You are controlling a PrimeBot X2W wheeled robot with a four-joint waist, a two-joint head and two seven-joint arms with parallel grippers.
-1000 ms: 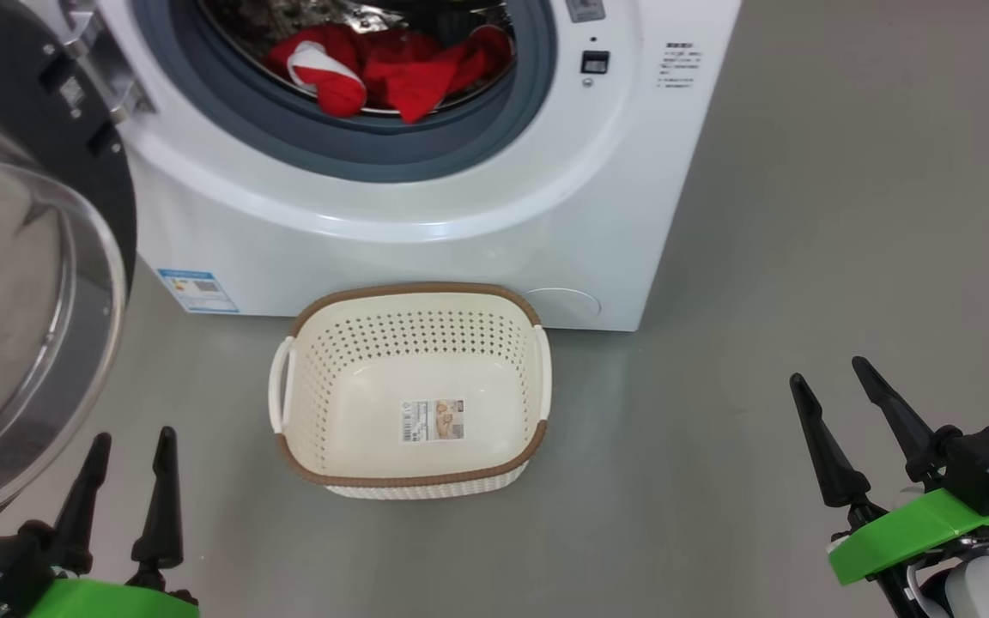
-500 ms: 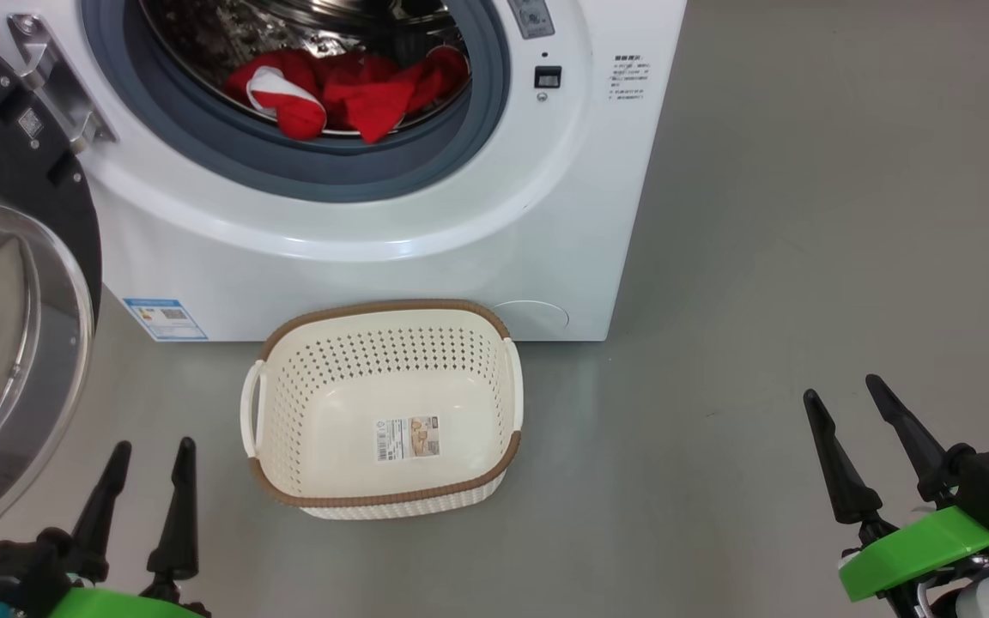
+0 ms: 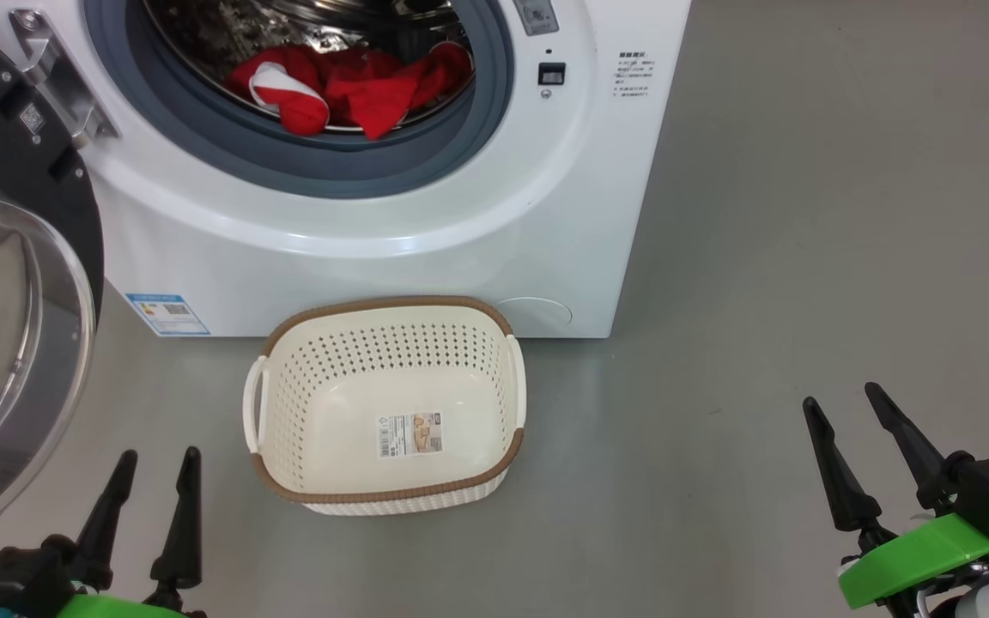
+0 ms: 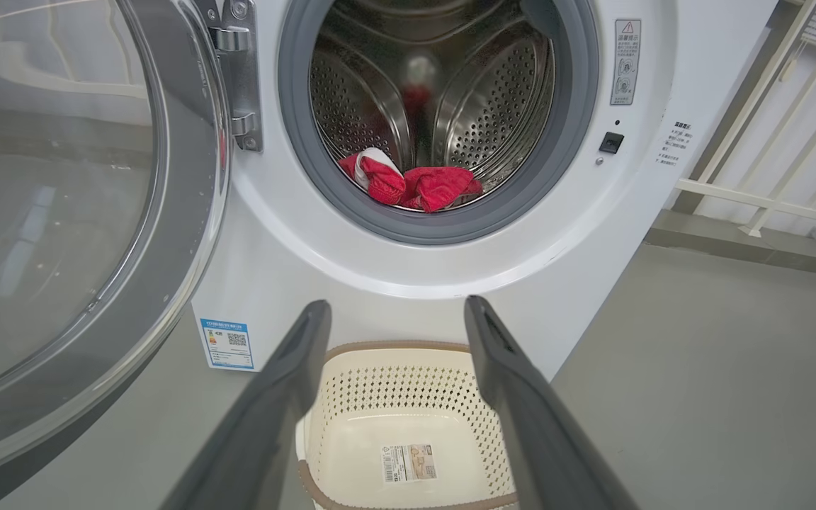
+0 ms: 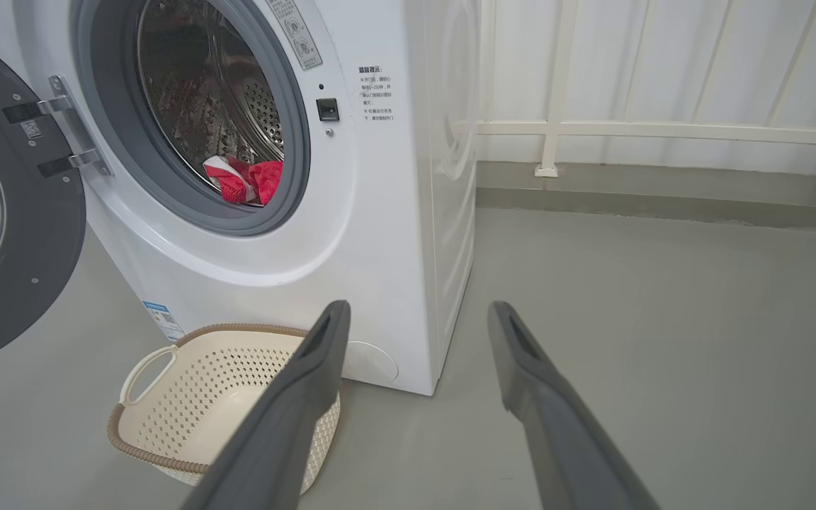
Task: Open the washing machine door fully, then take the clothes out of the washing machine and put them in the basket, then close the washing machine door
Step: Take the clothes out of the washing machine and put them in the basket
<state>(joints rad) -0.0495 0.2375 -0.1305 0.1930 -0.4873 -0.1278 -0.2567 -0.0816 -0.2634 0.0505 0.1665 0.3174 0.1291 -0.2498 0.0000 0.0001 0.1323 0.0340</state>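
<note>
1. The washing machine door stands swung open at the left side of the washing machine. Its clear glass bowl faces the room.
2. The clothes, red fabric with a white part, lie at the lower front of the steel drum, just behind the grey gasket.
3. The basket stands on the grey floor, just in front of the machine and below the drum opening. A sticker lies on its bottom.
4. The left hand hovers low, near the lower edge of the door and to the left of the basket. Its two dark fingers are spread wide and hold nothing.
5. The right hand hovers over the floor, well apart from the basket and the machine. Its fingers are also spread wide and grip nothing.
6. A small blue label sits low on the machine front.
</note>
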